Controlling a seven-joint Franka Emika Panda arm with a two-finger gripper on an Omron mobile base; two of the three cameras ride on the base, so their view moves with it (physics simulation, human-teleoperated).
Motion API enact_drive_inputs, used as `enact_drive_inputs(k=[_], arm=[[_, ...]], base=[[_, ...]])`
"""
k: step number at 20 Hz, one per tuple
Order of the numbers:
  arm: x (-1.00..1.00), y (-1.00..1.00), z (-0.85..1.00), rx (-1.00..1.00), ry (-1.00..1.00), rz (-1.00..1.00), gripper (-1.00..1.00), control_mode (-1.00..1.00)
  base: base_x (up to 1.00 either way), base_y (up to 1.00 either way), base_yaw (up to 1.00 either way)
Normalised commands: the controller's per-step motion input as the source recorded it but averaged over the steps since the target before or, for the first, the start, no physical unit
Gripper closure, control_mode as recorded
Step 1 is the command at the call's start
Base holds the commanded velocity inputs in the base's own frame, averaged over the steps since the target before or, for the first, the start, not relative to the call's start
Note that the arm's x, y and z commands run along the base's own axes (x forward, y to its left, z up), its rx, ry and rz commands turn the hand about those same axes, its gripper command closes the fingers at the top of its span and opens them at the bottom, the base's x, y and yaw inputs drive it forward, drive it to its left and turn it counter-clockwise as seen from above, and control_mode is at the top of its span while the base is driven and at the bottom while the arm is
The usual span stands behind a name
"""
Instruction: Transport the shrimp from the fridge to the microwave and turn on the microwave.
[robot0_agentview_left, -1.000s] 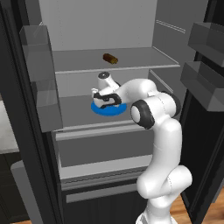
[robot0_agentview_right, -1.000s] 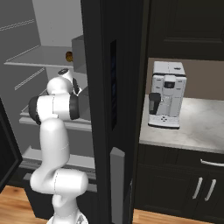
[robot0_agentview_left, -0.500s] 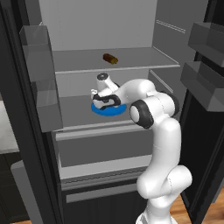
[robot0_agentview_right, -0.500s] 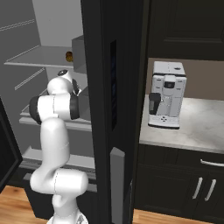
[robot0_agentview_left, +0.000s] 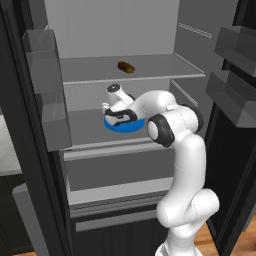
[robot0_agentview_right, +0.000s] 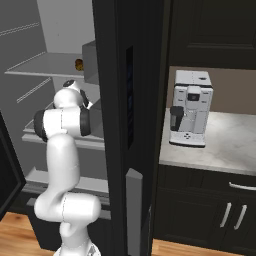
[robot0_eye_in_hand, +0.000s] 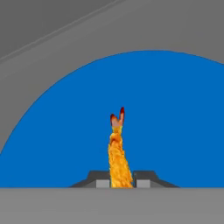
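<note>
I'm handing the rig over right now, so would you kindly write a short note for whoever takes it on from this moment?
Gripper: down over the blue plate on the fridge's middle shelf, fingers close on either side of the shrimp. Whether the shrimp is firmly pinched cannot be told.
Things: the shrimp lies on the plate, between the fingertips. A dark brown oblong food item sits on the shelf above. The fridge is open.
Done: the arm has reached the shrimp.
Left: secure the shrimp, lift it out, carry it to the microwave, put it inside and switch the microwave on.
</note>
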Motion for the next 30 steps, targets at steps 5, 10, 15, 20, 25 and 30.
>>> enact_drive_inputs(k=[5, 10, 15, 20, 25, 30], arm=[[-0.15, -0.18, -0.6, 0.0, -0.07, 0.0, 1.0, -1.0], [-0.13, -0.06, -0.48, 0.0, -0.21, 0.0, 1.0, -1.0], [-0.18, 0.0, 0.1, 0.03, -0.21, 0.0, 1.0, -1.0], [-0.55, -0.03, 0.29, 0.08, -0.15, 0.0, 1.0, -1.0], [-0.47, -0.06, 0.98, 0.15, 0.04, 0.0, 1.0, -1.0], [-0.57, -0.03, 0.89, 0.08, 0.05, 0.0, 1.0, -1.0]], base=[[0.0, 0.0, 0.0], [0.0, 0.0, 0.0], [0.0, 0.0, 0.0], [0.0, 0.0, 0.0], [0.0, 0.0, 0.0], [0.0, 0.0, 0.0]])
